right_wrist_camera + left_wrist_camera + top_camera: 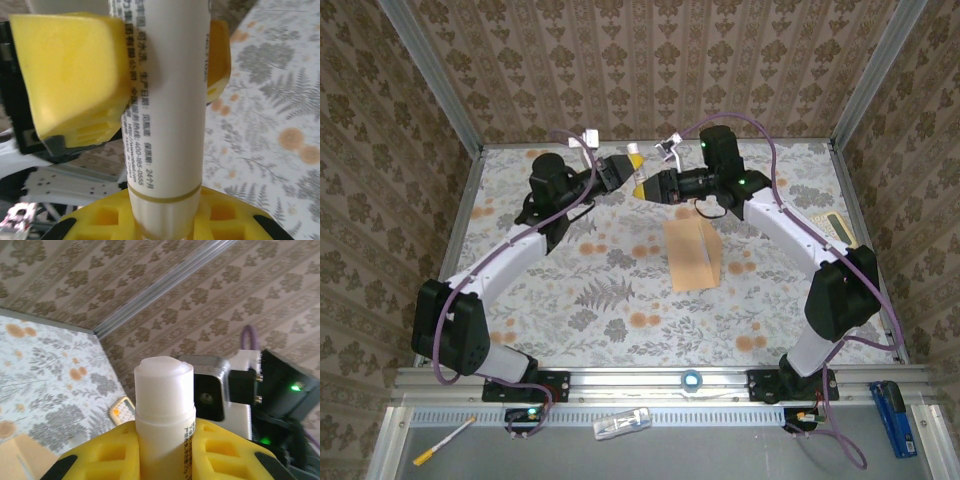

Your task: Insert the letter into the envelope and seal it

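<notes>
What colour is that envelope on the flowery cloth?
The envelope is plain tan brown; best in the top view.

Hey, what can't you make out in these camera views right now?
Whether the letter is inside the envelope: top view, its paper hides the contents.
Glue stick print: right wrist view, blurred in places, partly behind a yellow finger.
Calculator keys: left wrist view, too small.

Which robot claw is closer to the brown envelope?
The right gripper: from above it sits just beyond the far edge of the envelope; the left gripper, sharing the glue stick, is farther left.
</notes>
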### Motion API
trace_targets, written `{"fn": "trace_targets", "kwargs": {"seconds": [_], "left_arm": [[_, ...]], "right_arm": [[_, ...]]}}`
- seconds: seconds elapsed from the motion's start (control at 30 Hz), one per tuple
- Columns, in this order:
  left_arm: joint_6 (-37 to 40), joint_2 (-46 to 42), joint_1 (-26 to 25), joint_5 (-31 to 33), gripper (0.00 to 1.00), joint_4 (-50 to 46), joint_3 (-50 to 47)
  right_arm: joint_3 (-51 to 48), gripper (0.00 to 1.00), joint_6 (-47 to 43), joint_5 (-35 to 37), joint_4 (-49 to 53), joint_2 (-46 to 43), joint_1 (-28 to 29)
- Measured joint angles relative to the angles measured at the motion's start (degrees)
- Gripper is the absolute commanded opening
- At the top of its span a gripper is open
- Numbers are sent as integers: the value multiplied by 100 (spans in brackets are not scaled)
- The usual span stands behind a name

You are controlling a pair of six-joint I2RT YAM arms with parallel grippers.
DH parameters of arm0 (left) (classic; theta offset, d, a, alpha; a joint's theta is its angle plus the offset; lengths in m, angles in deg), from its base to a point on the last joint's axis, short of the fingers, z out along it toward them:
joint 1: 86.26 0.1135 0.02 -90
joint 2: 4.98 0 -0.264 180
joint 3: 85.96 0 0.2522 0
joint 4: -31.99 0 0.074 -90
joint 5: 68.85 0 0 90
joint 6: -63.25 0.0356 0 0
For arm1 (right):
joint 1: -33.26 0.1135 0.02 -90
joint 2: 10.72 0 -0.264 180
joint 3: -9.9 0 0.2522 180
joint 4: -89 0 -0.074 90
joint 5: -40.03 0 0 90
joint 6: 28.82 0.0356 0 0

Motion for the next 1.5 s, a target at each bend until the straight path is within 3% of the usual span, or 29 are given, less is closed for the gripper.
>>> {"fn": "trace_targets", "kwargs": {"seconds": [0.4, 0.6, 0.77, 0.9, 1.03, 1.3, 1.5], "left_arm": [[-680, 0, 44, -719, 0, 1322, 127], [-776, 0, 44, -807, 0, 1473, 127], [-772, 0, 55, -835, 0, 1355, 127], [-686, 0, 48, -811, 0, 1036, 127], [-424, 0, 103, -577, 0, 483, 131], [306, -35, 142, 455, 0, -1172, 332], [525, -153, -144, 951, 0, -1773, 446]], "right_arm": [[-157, 24, 1244, -1115, -1744, -164, -66], [-157, 24, 1300, -1235, -1849, -168, -66], [-61, 36, 890, -1108, -1309, -179, -70], [181, 51, 310, -568, -361, -184, -59], [369, 56, -299, 240, 645, -212, -39], [621, 57, -1143, 2310, 2216, -354, 201], [785, 57, -1338, 3145, 2597, -356, 520]]}}
